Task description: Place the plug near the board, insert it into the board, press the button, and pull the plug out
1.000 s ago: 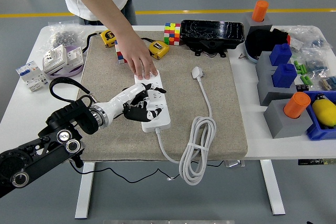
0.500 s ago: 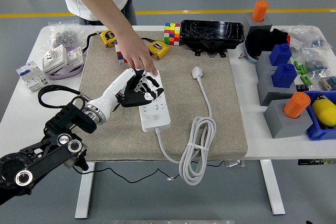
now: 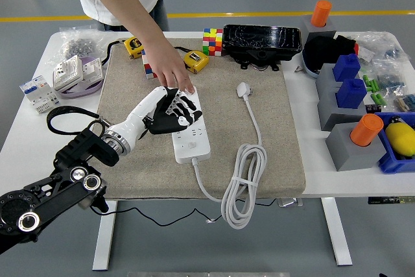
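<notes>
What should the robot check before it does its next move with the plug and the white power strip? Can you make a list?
1. Plug free on the mat: ok, nothing holds it.
2. Power strip held steady: ok, the person's hand presses its far end.
3. Left hand ready to grasp: ok, fingers partly curled over the strip, empty.
4. Cord untangled: not ok, bundled in a coil.
5. Button position: ok, in view at the strip's near end.

No legible text anywhere. Markings on the power strip (image 3: 190,134) are too small to read.
</notes>
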